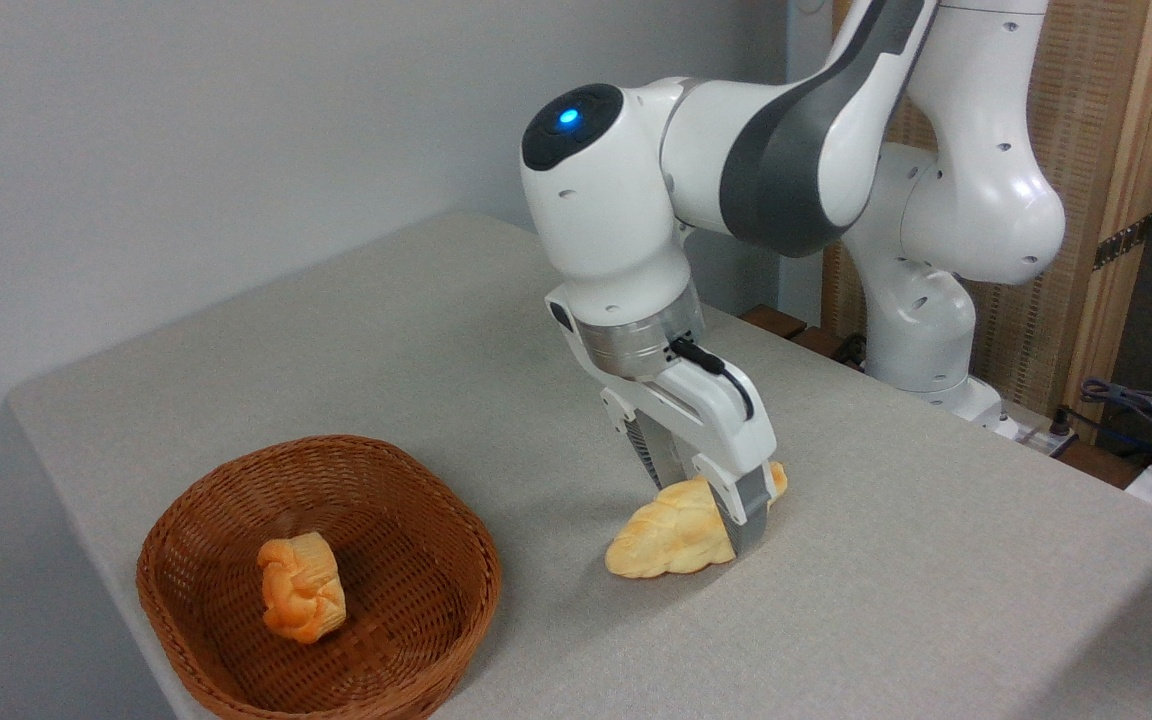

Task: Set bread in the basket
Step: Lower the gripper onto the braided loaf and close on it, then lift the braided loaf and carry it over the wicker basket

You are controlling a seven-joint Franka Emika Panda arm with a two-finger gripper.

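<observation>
Bread [671,535], the long braided loaf, lay on the grey table [936,600] to the right of the basket [321,455], well apart from its rim and not yet lifted. The gripper [711,510] stood straight down over the loaf's right half, with one finger [751,510] in front of it and the other behind, so the fingers straddled the loaf across its width. Whether they already had a firm hold on it could not be told from this view. The basket sat near the table's front left corner and held only a small orange knotted bun [302,598]. By my judgement the task was at the grasp: the reach was done, while the lift, the carry leftward and the release into the basket all remained.
</observation>
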